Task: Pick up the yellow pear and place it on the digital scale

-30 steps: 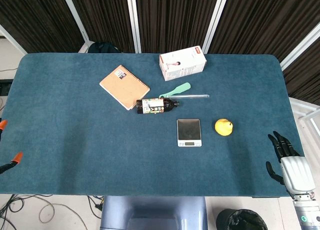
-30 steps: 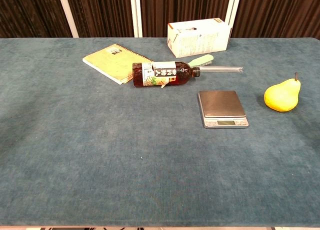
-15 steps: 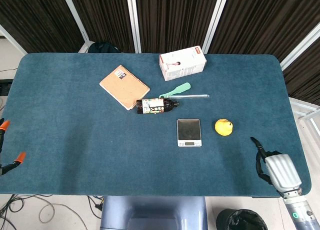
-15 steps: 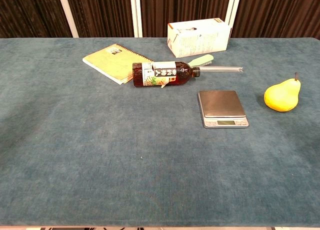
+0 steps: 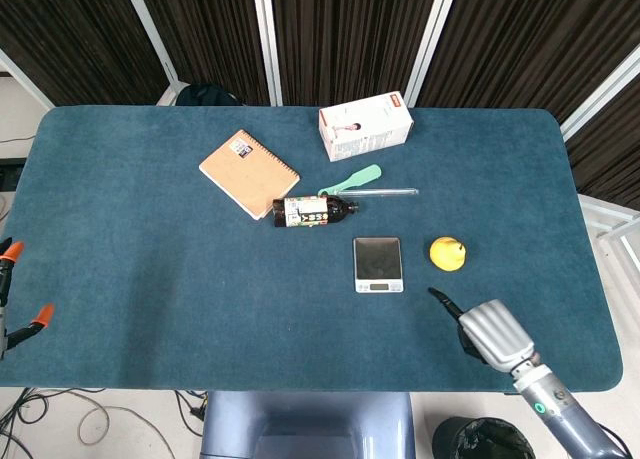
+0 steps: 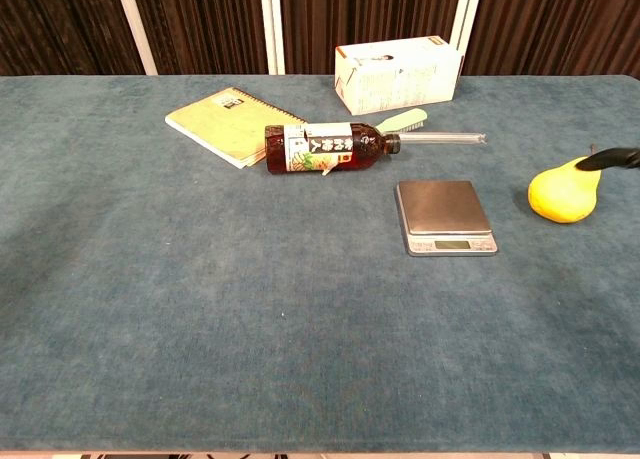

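The yellow pear [image 5: 447,253] lies on the blue table, just right of the small silver digital scale [image 5: 378,264]. In the chest view the pear [image 6: 563,194] is near the right edge, and the scale [image 6: 443,214] has a bare platform. My right hand [image 5: 482,331] hovers near the table's front edge, below and slightly right of the pear, with its back to the head camera. It holds nothing, and one dark finger points up-left. A black fingertip [image 6: 612,159] enters the chest view at the right edge, just over the pear's top. My left hand shows at the left edge of the head view.
A brown bottle [image 5: 312,211] lies on its side behind the scale, with a green-handled tool [image 5: 352,179] and a clear tube [image 5: 385,191] beside it. A notebook [image 5: 248,173] and a white box [image 5: 365,125] sit further back. Orange-tipped parts [image 5: 12,251] show at the left edge.
My right hand has swung in from the table's right edge, leftward along the front, and turned toward the pear. Its fingertip now shows in the chest view. The objects have not moved.
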Controlling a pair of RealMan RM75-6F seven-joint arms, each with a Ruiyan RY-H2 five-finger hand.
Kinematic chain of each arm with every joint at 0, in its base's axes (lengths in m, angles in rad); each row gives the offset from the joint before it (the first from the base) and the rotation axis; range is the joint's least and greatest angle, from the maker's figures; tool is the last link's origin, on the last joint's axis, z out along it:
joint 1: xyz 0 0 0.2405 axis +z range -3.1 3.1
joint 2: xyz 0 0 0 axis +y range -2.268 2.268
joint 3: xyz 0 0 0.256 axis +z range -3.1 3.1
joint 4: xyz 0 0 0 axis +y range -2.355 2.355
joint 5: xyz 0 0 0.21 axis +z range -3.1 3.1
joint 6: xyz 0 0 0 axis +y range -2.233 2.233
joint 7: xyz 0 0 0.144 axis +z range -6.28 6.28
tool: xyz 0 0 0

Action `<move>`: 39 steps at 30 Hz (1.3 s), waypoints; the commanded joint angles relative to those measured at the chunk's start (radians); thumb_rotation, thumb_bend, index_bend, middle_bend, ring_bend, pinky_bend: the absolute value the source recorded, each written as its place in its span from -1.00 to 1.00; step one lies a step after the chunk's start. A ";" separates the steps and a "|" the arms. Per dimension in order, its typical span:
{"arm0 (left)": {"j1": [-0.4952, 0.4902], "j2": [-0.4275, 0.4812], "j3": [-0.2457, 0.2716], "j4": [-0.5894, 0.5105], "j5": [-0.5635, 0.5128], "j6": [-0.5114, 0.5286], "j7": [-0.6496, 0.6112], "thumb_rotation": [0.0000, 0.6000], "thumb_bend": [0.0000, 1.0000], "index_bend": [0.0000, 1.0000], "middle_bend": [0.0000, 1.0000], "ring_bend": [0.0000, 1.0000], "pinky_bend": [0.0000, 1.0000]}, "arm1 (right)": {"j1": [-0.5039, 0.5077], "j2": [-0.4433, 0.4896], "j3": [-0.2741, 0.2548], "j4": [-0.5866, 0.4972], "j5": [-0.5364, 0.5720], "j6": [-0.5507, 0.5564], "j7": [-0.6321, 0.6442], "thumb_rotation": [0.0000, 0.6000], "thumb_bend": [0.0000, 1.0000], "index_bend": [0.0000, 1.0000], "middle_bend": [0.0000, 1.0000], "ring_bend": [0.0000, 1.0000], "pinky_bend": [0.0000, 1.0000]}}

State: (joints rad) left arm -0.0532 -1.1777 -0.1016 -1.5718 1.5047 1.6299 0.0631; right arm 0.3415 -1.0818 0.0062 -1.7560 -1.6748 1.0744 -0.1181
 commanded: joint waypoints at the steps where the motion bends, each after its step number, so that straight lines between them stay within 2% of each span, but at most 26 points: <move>1: 0.000 0.000 0.000 0.000 0.000 0.000 0.000 1.00 -0.63 -0.81 -0.91 -1.00 -0.85 | 0.050 -0.024 0.012 -0.039 0.049 -0.083 -0.065 1.00 0.94 -1.00 0.53 0.59 0.49; 7: -0.003 -0.004 0.001 0.004 -0.001 -0.007 0.005 1.00 -0.63 -0.81 -0.91 -1.00 -0.85 | 0.098 -0.069 0.033 -0.063 0.138 -0.172 -0.159 1.00 0.94 -1.00 0.53 0.60 0.49; 18: -0.005 -0.011 0.000 0.011 -0.002 -0.009 0.017 1.00 -0.63 -0.81 -0.91 -1.00 -0.85 | 0.180 -0.167 0.085 -0.077 0.342 -0.254 -0.334 1.00 0.94 -1.00 0.53 0.62 0.49; 30: -0.008 -0.015 0.000 0.015 -0.004 -0.016 0.021 1.00 -0.63 -0.81 -0.91 -1.00 -0.85 | 0.279 -0.295 0.108 -0.036 0.597 -0.250 -0.555 1.00 0.94 -1.00 0.54 0.62 0.49; 39: -0.008 -0.012 -0.006 0.018 -0.012 -0.016 0.013 1.00 -0.63 -0.81 -0.91 -1.00 -0.85 | 0.337 -0.376 0.112 -0.022 0.726 -0.200 -0.658 1.00 0.94 -1.00 0.55 0.63 0.49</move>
State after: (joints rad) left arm -0.0612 -1.1901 -0.1072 -1.5542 1.4925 1.6134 0.0765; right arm 0.6678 -1.4444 0.1173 -1.7798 -0.9634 0.8631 -0.7625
